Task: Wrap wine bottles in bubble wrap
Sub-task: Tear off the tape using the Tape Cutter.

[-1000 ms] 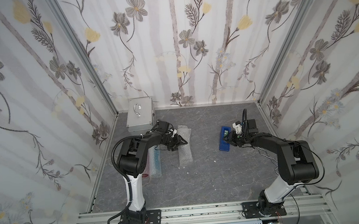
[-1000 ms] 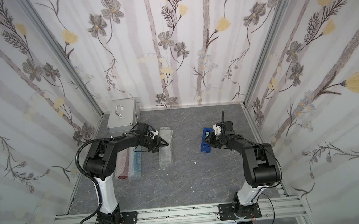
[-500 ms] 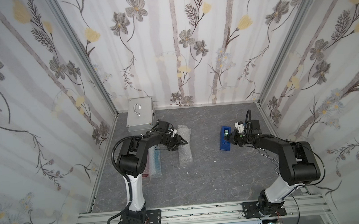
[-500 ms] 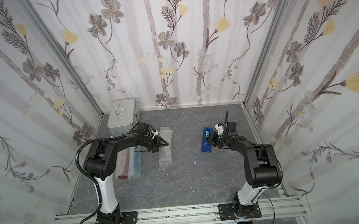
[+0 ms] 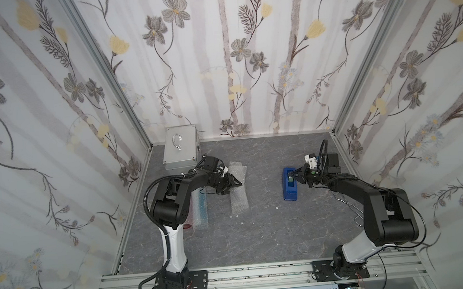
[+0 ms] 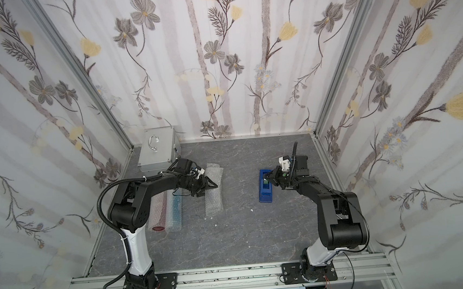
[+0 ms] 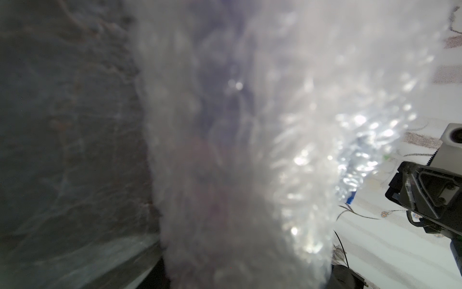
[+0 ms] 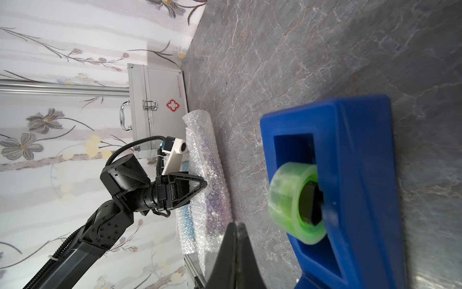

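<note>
Near the back left of the grey table (image 5: 260, 233), the left gripper (image 5: 233, 185) is seen lowered onto a roll of bubble wrap (image 5: 240, 202), its jaws half parted and the roll taken between them. In the left wrist view the wrap fills the picture and a dark finger is made out at either side of it, so the roll is judged to be clasped. A purplish tint is shown through the wrap in the right wrist view, where the purple wine bottle (image 8: 215, 197) is enclosed, though the glass itself cannot be made out. The roll is laid flat, its length running from the back wall toward the front rail. Close by the left arm, nearer the left wall, two more rolls are laid side by side and touching: the blue wine bottle (image 6: 176, 204) is tinted through one and the red wine bottle (image 6: 159, 215) through the other. Behind them, the silver case (image 5: 180, 149) is stood closed in the back left corner. Across the table, well apart from the clasped roll, the right gripper (image 8: 236, 226) is held with its fingers pressed together, the tips just beside the green tape roll (image 8: 287, 200) mounted in the blue tape dispenser (image 5: 290, 194); whether a tape end is pinched cannot be told
</note>
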`<action>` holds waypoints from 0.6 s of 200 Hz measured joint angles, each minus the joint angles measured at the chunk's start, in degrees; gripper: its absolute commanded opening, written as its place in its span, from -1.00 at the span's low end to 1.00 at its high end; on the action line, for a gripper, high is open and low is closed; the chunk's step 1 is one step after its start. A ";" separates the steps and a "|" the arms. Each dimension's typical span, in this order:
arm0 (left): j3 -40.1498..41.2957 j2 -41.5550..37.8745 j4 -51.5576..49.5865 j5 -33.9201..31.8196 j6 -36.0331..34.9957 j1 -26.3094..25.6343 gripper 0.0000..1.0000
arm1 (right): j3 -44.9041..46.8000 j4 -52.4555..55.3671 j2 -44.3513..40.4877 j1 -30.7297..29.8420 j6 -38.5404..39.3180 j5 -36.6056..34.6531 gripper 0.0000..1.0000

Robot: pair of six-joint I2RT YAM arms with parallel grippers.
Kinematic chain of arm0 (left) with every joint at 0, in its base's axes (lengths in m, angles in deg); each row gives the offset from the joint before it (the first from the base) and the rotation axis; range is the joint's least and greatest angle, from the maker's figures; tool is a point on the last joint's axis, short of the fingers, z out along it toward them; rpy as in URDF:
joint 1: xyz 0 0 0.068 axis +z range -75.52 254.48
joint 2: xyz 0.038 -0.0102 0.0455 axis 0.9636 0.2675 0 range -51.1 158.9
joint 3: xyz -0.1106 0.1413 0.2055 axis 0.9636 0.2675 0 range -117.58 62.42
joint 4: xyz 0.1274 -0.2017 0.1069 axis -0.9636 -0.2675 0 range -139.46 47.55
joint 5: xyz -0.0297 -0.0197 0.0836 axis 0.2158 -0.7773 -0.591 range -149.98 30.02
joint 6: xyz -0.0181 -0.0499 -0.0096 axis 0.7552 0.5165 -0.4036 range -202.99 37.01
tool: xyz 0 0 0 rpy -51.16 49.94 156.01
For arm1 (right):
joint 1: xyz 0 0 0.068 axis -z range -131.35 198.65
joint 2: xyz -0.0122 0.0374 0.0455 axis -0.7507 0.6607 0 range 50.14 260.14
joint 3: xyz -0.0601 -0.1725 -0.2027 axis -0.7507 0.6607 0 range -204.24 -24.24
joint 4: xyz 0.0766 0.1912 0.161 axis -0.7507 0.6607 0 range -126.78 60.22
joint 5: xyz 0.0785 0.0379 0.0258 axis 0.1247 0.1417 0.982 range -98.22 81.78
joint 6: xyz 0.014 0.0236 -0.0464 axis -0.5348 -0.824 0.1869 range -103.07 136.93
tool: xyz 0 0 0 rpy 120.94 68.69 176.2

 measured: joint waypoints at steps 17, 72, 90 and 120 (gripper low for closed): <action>0.13 -0.09 0.00 -0.17 -0.02 -0.07 -0.96 | -2.32 0.39 0.02 0.17 -0.63 0.81 -1.00; 0.46 -0.55 0.52 -0.98 -0.11 -0.28 -0.96 | -3.02 0.85 -1.97 0.20 -0.63 1.36 -1.00; 0.46 -0.52 0.52 -0.98 -0.11 -0.28 -0.96 | 0.37 1.57 -5.57 0.13 -0.15 1.36 -1.00; 0.22 -0.31 0.35 -0.92 -0.09 -0.26 -0.96 | 8.55 3.76 -12.59 -0.31 1.36 1.33 -1.00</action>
